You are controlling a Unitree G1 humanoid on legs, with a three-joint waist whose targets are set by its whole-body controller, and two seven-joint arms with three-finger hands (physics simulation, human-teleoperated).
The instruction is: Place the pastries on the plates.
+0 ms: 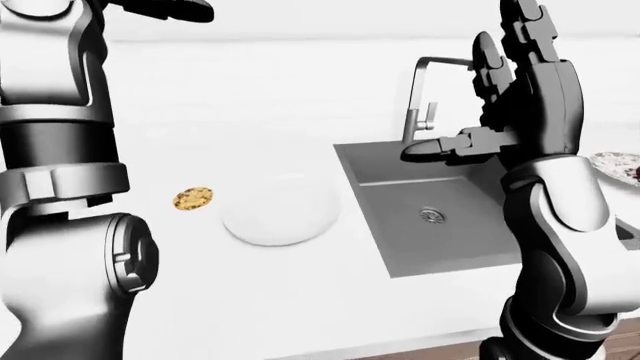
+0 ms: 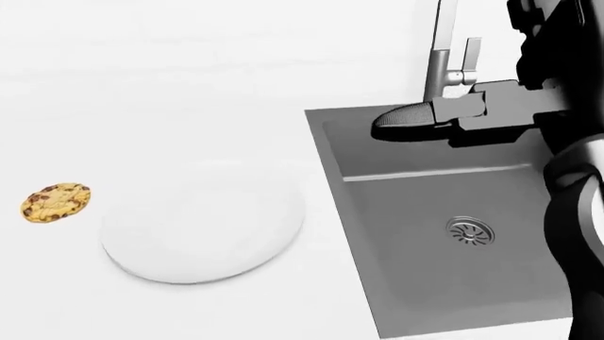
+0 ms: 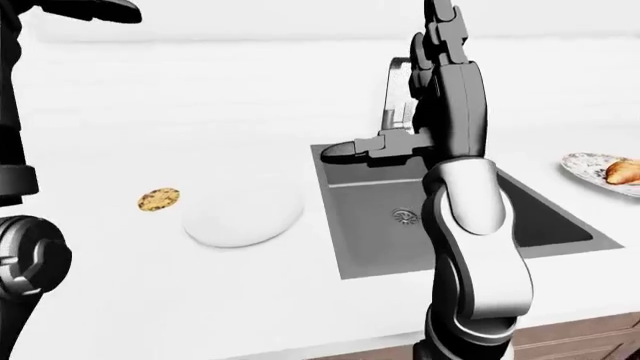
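Cookie (image 2: 56,202): round, tan, dark chips, lying flat on the white tabletop (image 2: 189,85). It sits just beside the left edge of the white plate (image 2: 203,228), not on it; a thin gap shows between them in the head view. Plate is plain white, round, bare.

Second pastry (image 3: 622,172): golden-brown, on a patterned plate (image 3: 585,163) at the far right of the right-eye view, past the sink (image 1: 400,161). Only partly in frame.

Right hand (image 1: 495,97): raised upright above the sink, fingers (image 1: 520,30) extended upward, thumb (image 2: 416,119) sticking out sideways toward view left. Spread wide, holding nothing. The faucet (image 1: 425,90) stands just behind it in the left-eye view.

Cookie is well apart from the right hand: across the white plate, to view left and lower, with the sink edge between.

Left arm (image 1: 55,150) fills the left side of the left-eye view. Left hand (image 1: 165,9) only clips the top edge; can't tell how its fingers stand or whether it holds anything.
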